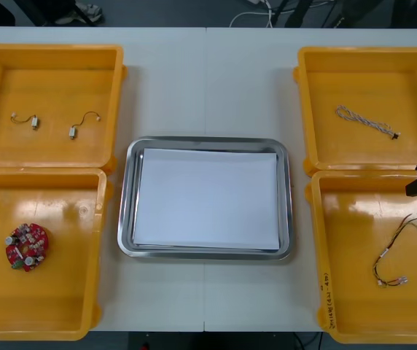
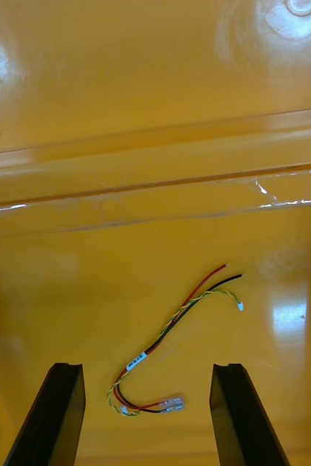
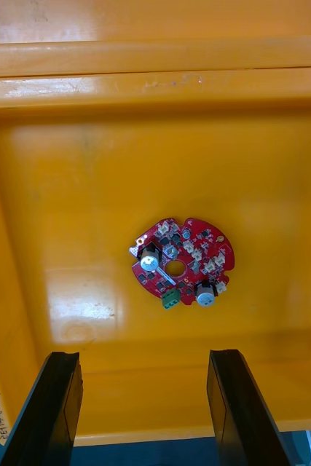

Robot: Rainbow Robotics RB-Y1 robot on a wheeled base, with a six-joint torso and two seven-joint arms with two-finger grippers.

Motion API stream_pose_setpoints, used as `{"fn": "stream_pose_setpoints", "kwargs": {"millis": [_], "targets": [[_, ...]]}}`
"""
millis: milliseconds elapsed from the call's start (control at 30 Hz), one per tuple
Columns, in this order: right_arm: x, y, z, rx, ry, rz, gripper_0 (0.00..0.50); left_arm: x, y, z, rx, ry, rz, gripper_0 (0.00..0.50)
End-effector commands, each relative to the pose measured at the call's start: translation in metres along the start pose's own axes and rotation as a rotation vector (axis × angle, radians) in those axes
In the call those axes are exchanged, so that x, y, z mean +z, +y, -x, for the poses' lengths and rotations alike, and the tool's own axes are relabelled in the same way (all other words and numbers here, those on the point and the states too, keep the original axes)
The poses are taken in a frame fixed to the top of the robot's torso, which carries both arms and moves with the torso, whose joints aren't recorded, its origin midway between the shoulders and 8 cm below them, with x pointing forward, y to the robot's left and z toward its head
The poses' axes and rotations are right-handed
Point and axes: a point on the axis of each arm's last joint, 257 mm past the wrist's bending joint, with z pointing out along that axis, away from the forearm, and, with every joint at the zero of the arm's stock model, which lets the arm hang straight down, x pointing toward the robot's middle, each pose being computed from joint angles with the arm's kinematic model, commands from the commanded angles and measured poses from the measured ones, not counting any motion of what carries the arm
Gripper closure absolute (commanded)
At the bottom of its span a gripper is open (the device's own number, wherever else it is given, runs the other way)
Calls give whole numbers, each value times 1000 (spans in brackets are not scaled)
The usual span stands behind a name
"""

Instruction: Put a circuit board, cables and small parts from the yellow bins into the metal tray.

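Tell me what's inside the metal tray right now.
Inside the metal tray a white sheet covers almost the whole floor, with nothing resting on it. Whatever lies beneath the sheet is hidden.

flat black fingers [image 3: 57, 408], squared tips

1. Table [image 1: 205, 87]: pale, matt top, running the full width of the front view.
2. Seam [image 1: 205, 299]: thin straight line across the tabletop from far edge to near edge, about mid-width.
3. Floor [image 1: 165, 13]: dark grey strip beyond the far edge.
4. White cord [image 1: 258, 13]: loose on that floor, beside dark, cropped shapes.
5. Light: even, with faint shadows.
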Motion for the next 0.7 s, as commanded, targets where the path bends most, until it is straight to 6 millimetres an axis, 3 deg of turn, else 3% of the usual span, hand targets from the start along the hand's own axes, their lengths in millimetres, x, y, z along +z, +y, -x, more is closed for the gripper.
{"fn": "stream_pose_setpoints", "kwargs": {"millis": [33,700], "targets": [[-19,-13,11,14,-42,-31,0,-12,10,-2,27,2,49,0],[-19,-13,11,14,-42,-31,0,-12,10,-2,27,2,49,0]]}}
